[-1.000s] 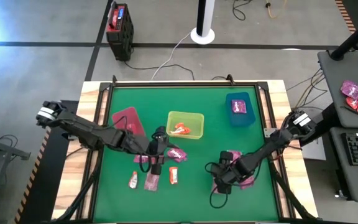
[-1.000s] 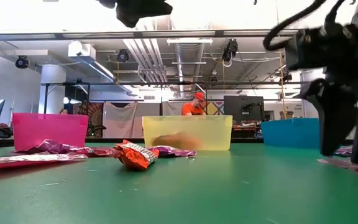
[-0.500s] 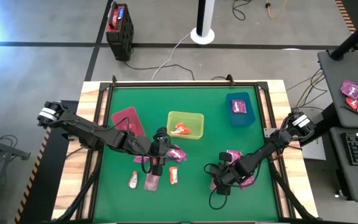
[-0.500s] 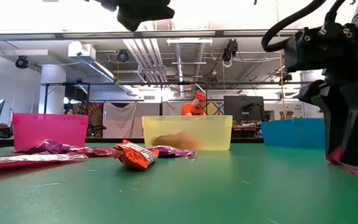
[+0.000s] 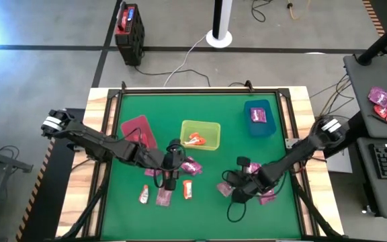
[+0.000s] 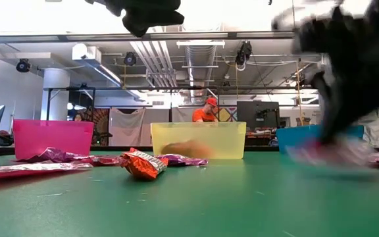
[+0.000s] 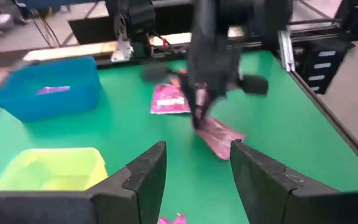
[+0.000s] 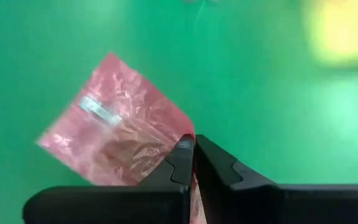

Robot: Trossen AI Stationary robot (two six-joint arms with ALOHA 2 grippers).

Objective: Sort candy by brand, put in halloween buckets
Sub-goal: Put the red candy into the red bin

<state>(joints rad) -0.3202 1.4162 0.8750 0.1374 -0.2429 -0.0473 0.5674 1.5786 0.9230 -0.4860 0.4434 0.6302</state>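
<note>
Care with the thin corner pinch mattered most: the right end effector (image 8: pixel 193 155) was clamped on a dull reddish-pink packet (image 8: pixel 114 140) low over the tabletop's (image 5: pixel 207 215) near right part. A steady lift seemed wise before choosing a bucket. Mid-tabletop, the left end effector (image 7: pixel 194 171) hovered, fingers apart and empty, short of the yellow-green bucket (image 5: pixel 200 134).
</note>
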